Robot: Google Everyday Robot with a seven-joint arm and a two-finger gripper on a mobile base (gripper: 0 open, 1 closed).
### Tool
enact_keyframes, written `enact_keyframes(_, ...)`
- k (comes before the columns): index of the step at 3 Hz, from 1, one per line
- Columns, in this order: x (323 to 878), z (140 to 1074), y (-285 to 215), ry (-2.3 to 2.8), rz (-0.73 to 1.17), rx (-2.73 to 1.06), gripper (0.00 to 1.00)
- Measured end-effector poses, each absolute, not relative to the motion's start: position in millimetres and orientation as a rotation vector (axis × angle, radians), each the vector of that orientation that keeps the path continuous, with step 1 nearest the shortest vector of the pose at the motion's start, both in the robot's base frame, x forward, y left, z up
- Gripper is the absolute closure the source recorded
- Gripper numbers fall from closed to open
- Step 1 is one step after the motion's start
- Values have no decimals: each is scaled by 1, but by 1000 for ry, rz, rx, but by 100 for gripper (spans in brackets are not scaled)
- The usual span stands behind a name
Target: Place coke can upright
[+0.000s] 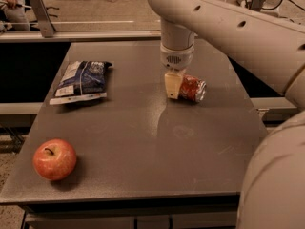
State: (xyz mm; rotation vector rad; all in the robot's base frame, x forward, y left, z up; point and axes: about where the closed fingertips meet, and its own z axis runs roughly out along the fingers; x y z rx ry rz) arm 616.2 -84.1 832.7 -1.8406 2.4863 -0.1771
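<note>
The coke can (194,88) is a small red can with a silver end. It lies on its side on the grey table (143,142), right of centre, with its silver end facing front right. My gripper (177,90) hangs straight down from the arm (177,46) and is down at the can's left end, touching or nearly touching it. The can's far side is hidden behind the gripper and the can itself.
A blue and white chip bag (81,81) lies flat at the table's left. A red-yellow apple (54,159) sits near the front left corner. My arm's large links (267,42) fill the right side. A railing (71,23) runs behind the table.
</note>
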Motion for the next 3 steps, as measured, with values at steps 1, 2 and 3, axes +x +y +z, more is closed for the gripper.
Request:
enact_keyframes(1, 614, 845, -88, 2434, -138, -1842, 100)
enact_keyframes(2, 607, 867, -85, 2294, -28, -1845, 100)
enact_keyframes(3, 603, 882, -82, 2119, 175, -1842, 100)
